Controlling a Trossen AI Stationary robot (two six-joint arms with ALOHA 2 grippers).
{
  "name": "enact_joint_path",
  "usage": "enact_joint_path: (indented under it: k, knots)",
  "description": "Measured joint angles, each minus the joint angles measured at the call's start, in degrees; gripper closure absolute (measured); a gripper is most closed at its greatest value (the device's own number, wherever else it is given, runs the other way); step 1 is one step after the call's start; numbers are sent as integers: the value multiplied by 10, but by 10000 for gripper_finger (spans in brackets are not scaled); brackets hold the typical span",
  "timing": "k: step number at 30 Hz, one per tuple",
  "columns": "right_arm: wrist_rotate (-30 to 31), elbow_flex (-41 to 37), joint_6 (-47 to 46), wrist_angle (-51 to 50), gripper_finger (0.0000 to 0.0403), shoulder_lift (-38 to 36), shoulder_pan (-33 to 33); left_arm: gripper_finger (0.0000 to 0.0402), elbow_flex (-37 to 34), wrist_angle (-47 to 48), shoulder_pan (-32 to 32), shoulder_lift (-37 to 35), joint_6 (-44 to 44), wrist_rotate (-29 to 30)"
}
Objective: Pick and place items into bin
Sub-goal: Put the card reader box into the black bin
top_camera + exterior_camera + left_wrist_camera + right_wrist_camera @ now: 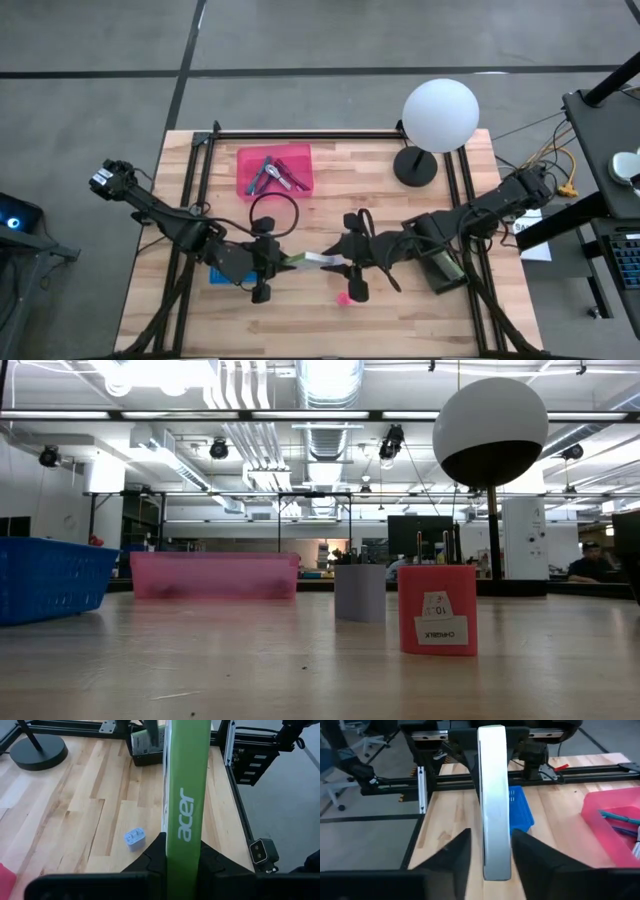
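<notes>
- the left claw point(268, 262) pinched one end of a flat green-and-white acer box point(315, 260), its fingers point(150, 862) pressed against both faces of the box in the left wrist view.
- the right claw point(352, 266) sat at the other end of the same box; in the right wrist view its fingers point(457, 851) flanked the white edge with a slim gap on each side, so it looked spread rather than clamped.
- the box hung level between the two claws, above the middle of the table point(330, 325).
- a small pink block point(343, 297) lay on the table just beside the right claw, on its near side.
- a tiny lavender block point(134, 839) lay on the table just ahead of the left claw, beside the box.
- the pink bin point(274, 171) stood well beyond the left claw, holding a silver tool point(264, 174) and some sticks point(291, 176).
- a blue basket point(519, 809) sat behind the left claw.
- the white globe lamp point(439, 117) stood far off past the right claw.
</notes>
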State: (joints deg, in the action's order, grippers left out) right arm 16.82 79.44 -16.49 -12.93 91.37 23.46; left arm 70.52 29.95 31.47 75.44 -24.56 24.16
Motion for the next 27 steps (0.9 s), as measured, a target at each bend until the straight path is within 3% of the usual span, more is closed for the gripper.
enact_joint_path:
  k: [6, 13, 17, 27]
  knots:
    - [-44, 0, -28, -1, 365, -1, -4, 345, 0, -10, 0, 0, -1, -5]
    - [-48, 0, -77, -15, 369, -4, -4, 310, 0, -11, -4, 0, 4, -1]
    - [-60, 0, -146, -114, 369, -19, -1, 286, 0, 6, -4, -7, 25, 2]
    - [-99, 0, -369, -498, 369, -89, 9, 251, 0, 5, -17, -23, 25, 4]
